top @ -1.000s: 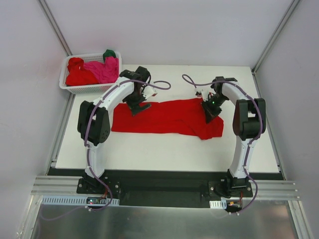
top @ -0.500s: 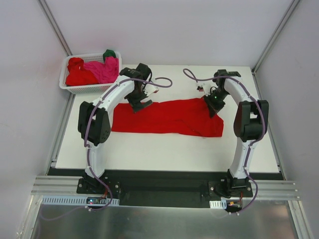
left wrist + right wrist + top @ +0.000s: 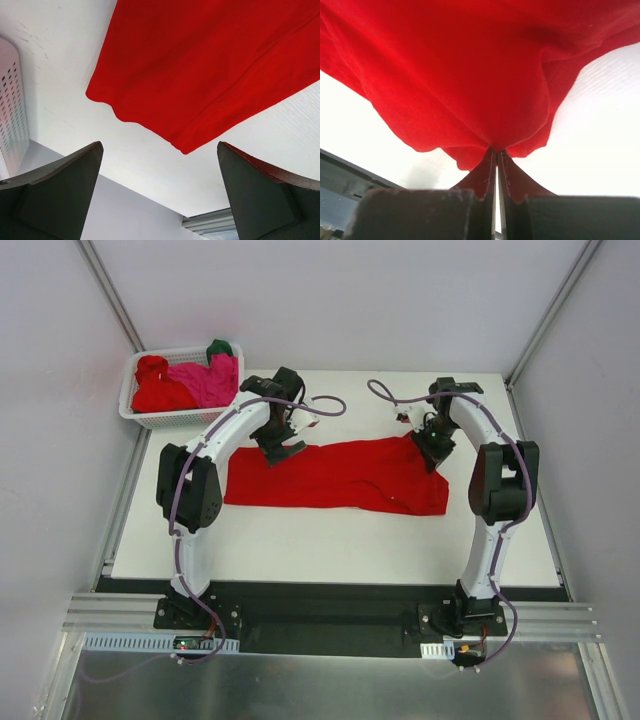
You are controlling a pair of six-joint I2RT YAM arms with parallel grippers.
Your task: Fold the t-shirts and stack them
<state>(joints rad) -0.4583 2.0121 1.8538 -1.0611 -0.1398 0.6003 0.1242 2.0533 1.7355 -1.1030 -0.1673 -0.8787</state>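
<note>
left gripper (image 3: 279,448) spread wide, right gripper (image 3: 432,454) pinched shut

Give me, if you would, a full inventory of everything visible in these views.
spread t-shirt: one, bright red, laid out across the table's middle
crumpled t-shirt: at least one, red, basket's left side
pink t-shirt: one, magenta-pink, basket's right side
green t-shirt: one, dark green, basket's far right corner, mostly hidden
basket: one, white lattice, at the table's far left corner
table: one, white, ahead of the arm bases
left hand: one, black, open, over the spread t-shirt's far left edge
right hand: one, black, shut on the spread t-shirt's far right edge
</note>
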